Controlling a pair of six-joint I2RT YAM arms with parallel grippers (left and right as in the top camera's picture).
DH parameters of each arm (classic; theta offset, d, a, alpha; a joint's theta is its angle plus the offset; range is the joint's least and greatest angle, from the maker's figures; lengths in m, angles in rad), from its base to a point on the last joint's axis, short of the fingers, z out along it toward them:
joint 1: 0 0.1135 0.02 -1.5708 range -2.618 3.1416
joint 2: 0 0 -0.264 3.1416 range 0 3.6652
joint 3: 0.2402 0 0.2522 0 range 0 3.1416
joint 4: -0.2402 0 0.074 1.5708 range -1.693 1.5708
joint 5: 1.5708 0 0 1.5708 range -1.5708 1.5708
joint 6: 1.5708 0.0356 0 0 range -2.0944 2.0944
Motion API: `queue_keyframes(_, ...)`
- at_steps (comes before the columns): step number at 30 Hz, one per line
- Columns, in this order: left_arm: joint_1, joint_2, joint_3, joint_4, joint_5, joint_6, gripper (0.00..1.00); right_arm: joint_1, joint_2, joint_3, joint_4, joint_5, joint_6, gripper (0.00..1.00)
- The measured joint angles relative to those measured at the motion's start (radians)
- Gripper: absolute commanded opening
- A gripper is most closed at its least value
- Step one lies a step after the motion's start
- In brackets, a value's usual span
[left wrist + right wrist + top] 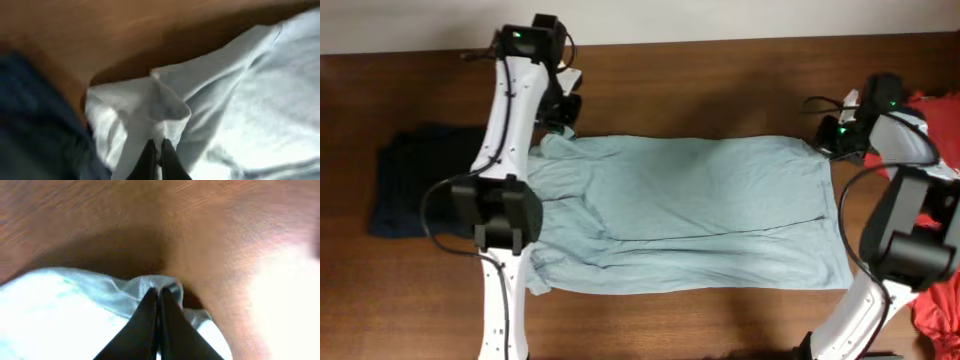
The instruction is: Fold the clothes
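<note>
A brown wooden table (720, 70) is filling the overhead view. A pale grey-blue T-shirt (700, 210) is lying flat across its middle, its long axis running left to right. The sleeves appear to be pointing left and the straight hem right. A dark navy shirt (410, 190) is sitting bunched at the left, and red shirts (935, 310) are lying at the right edge. The left gripper (157, 147) is clenching a fold of fabric at the shirt's far left corner. The right gripper (157, 295) is pinching the far right hem corner. The cotton is likely light, limp and prone to sagging, so holding both far corners is probably the best way to keep the edge taut.
</note>
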Motion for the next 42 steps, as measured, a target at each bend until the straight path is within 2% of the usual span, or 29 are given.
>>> queue_keyframes(8, 0.023, -0.043, 0.000, -0.021, 0.000, -0.031, 0.00, 0.000, -0.169, 0.024, -0.180, 0.104, 0.000, 0.04)
queue_keyframes(18, 0.015, -0.072, -0.013, -0.020, 0.000, -0.033, 0.00, 0.000, -0.175, 0.021, -0.232, 0.122, -0.001, 0.04)
queue_keyframes(26, 0.006, -0.299, -0.388, -0.010, 0.000, -0.074, 0.00, 0.000, -0.175, 0.021, -0.235, 0.113, -0.001, 0.04)
queue_keyframes(31, 0.006, -0.334, -0.594, 0.088, 0.000, -0.098, 0.01, 0.000, -0.175, 0.021, -0.269, 0.091, 0.000, 0.04)
queue_keyframes(37, 0.006, -0.332, -0.700, 0.116, -0.008, -0.111, 0.01, 0.000, -0.175, 0.021, -0.386, 0.113, 0.033, 0.04)
queue_keyframes(42, 0.006, -0.332, -0.723, 0.067, -0.039, -0.112, 0.01, 0.000, -0.175, 0.021, -0.468, 0.194, 0.078, 0.04)
